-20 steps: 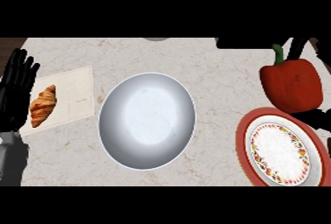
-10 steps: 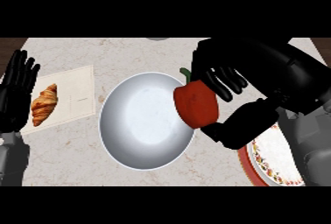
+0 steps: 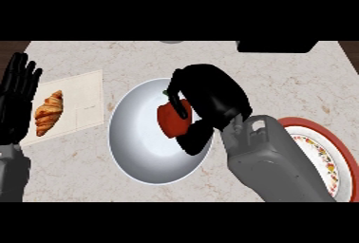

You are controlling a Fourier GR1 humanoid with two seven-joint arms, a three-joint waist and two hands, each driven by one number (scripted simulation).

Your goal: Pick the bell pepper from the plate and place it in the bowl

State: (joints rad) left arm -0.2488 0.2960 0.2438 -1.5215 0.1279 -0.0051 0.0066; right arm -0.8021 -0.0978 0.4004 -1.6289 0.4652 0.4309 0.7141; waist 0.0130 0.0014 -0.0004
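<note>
We look down on a pale stone counter. The biggest thing on it is the white bowl, sitting near the middle. Our right forearm comes in from the lower right and crosses in front of the red-rimmed plate, hiding most of its left side. Our right hand hangs over the right part of the bowl, its fingers and thumb curled around the bell pepper, so the red pepper sits inside the bowl's outline, clasped from above and from the right. Whether it touches the bowl's floor we cannot tell. Our left hand rests at the left edge, fingers straight and pointing up, holding nothing. Just beside it lies a tan board with a croissant on its left half.
</note>
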